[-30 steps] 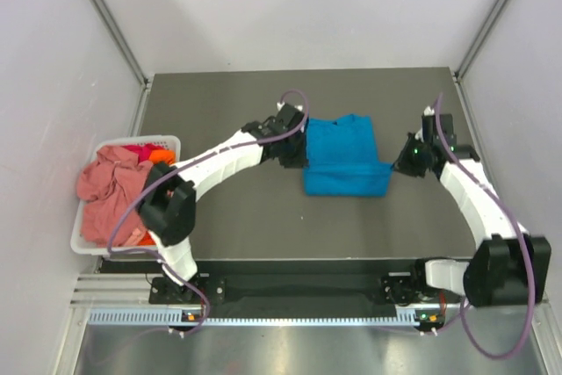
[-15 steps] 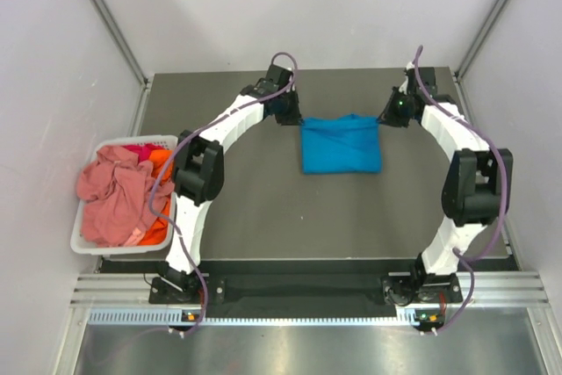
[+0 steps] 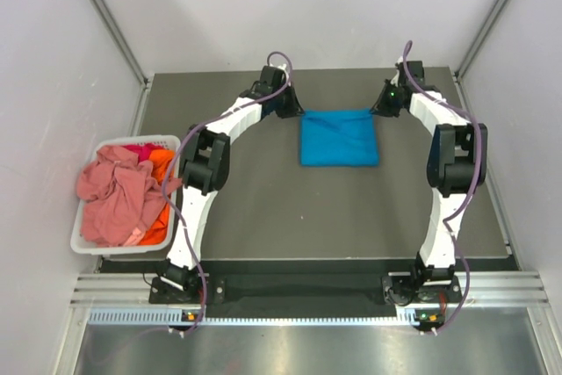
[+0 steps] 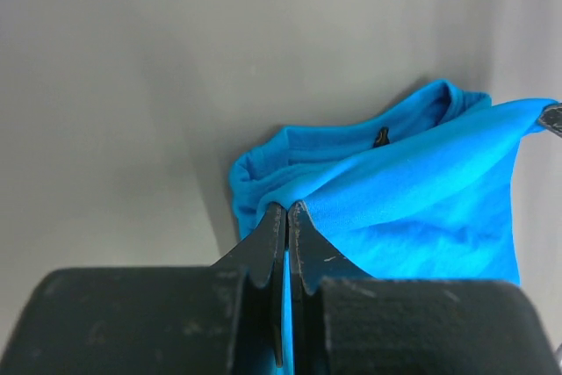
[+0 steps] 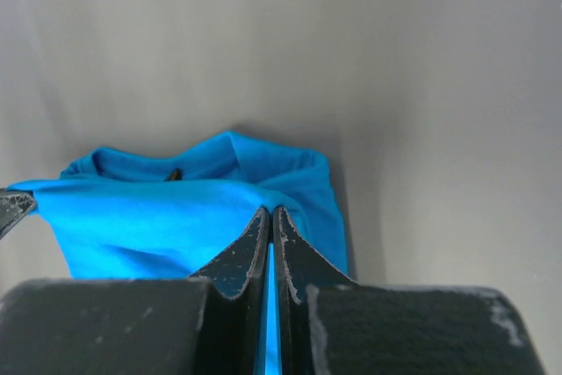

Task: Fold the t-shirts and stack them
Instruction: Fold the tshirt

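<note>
I'm working in what is looking like a robotics lab cell: I'm viewing a dark table boxed in by plain white panels on aluminium posts, with the left arm and right arm sitting by an aluminium rail.

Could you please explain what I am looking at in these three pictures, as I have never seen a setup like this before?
The machine is a pair of white robot arms, a left arm and a right arm, bolted at the near edge of a dark table. The wide picture is taken from above and behind them. The other two come from small cameras on each wrist, looking along that arm's own black fingers.

On the table lies a turquoise t-shirt, folded into a rough square. The left gripper is shut on its far left corner and the right gripper on its far right corner. Both wrist views show blue cloth pinched between closed fingers.

At the left stands a white basket holding more clothes, with a pink t-shirt on top and orange cloth beside it.
</note>
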You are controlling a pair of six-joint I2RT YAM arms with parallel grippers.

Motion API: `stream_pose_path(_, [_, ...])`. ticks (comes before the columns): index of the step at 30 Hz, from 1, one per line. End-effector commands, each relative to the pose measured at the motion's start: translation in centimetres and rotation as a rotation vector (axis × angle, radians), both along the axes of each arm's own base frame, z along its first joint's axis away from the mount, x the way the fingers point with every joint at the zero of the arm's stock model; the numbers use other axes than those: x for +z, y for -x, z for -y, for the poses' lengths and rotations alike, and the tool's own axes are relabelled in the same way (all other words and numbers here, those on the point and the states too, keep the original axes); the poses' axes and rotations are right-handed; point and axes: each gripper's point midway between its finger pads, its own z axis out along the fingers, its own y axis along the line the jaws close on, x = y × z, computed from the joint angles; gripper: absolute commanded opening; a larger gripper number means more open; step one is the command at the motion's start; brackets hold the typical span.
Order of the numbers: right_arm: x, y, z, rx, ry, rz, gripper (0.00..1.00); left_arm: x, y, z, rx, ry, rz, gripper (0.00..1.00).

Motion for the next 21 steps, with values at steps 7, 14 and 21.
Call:
stream_pose_path(7, [3.6, -4.1, 1.0, 0.028, 0.006, 0.151, 0.26, 3.3, -3.9, -1.8, 0.049, -0.026, 0.178, 0.22])
stream_pose_path(14, [6.4, 1.0, 1.2, 0.035, 0.024, 0.1, 0.3, 6.6, -1.4, -3.1, 0.045, -0.061, 0.218, 0.32])
stream_pose_path(21, [5.2, 7.9, -3.6, 0.198, -0.161, 0.073, 0.16, 5.9, 2.7, 1.5, -0.165, 0.063, 0.176, 0.28])
